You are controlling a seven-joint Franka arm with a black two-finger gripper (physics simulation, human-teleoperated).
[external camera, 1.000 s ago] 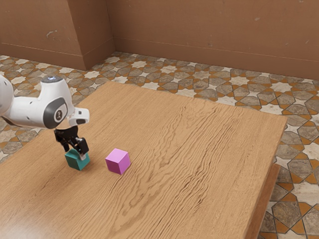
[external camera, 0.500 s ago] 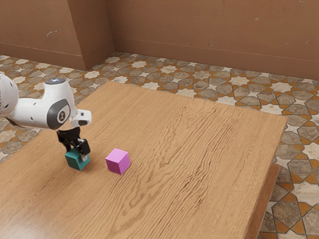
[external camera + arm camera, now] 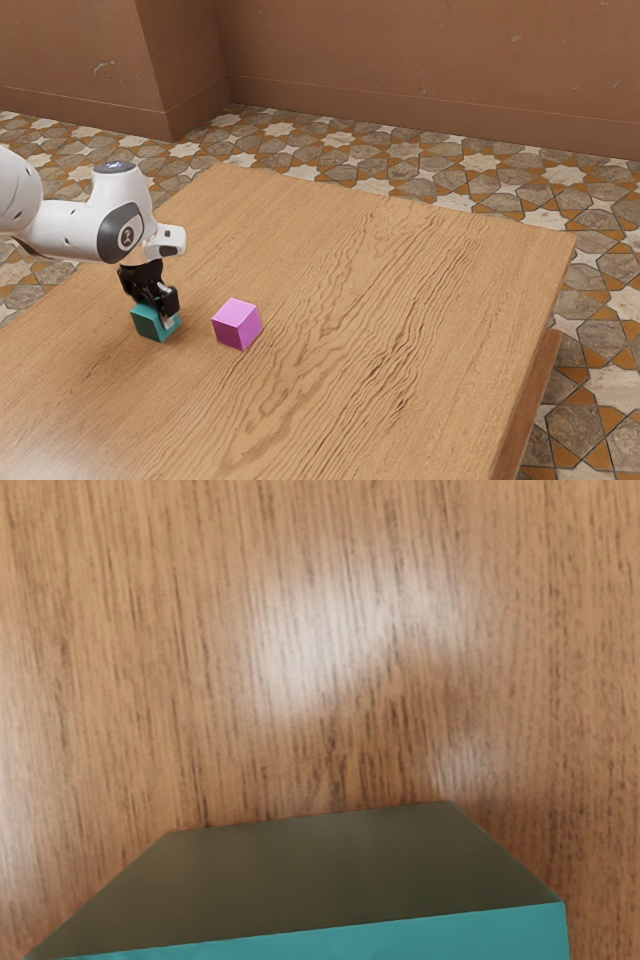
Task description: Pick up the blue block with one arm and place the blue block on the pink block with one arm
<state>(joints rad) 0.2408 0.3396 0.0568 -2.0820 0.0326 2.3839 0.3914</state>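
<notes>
Grasp step, I judge: my black two-finger gripper point(image 3: 157, 303) sits low on the small teal-blue cube point(image 3: 152, 324), which rests on the wooden table point(image 3: 400, 300). Can't tell if it's pinching the cube or spread. The cube is matte and flat-faced, with a brighter top and a dark side. The pink-magenta cube point(image 3: 236, 324) is at its 3 o'clock, near but apart. Next move needs a firm grip, a clear lift, a carry toward 3 o'clock and a square set-down.
</notes>
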